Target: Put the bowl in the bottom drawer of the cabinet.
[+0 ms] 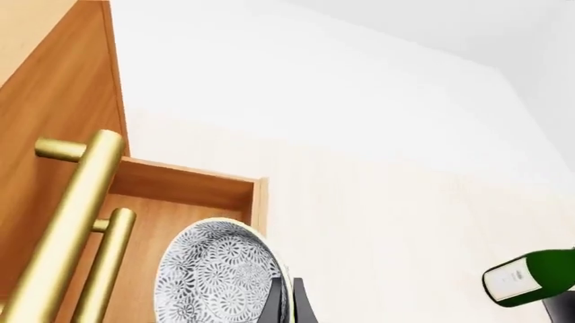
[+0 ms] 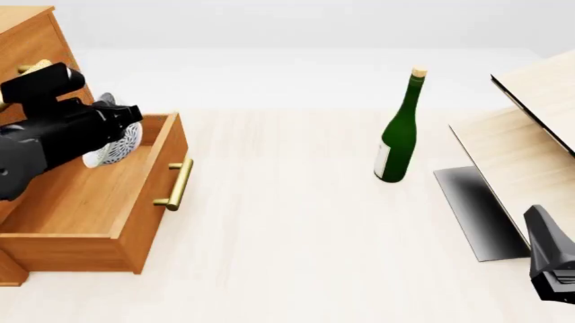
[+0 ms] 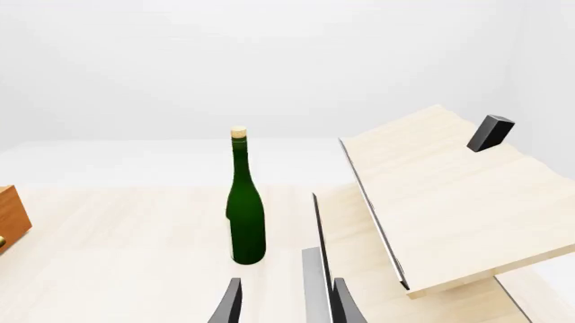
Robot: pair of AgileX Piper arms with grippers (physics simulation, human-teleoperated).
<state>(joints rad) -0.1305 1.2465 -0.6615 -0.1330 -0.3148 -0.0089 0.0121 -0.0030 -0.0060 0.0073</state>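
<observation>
The left gripper (image 2: 115,138) holds the small white bowl with grey speckled pattern (image 2: 115,145) by its rim, tilted on edge, above the interior of the open orange-brown wooden bottom drawer (image 2: 85,202). The drawer is pulled out from the orange-brown wooden cabinet (image 2: 27,33); its brass bar handle (image 2: 177,184) faces the pale wood desk (image 2: 287,256). A green glass wine bottle (image 2: 399,134) stands upright mid-desk, well apart. The right gripper (image 3: 285,299) hangs unladen, fingers slightly parted, beside the pale light-wood box (image 2: 526,114)
</observation>
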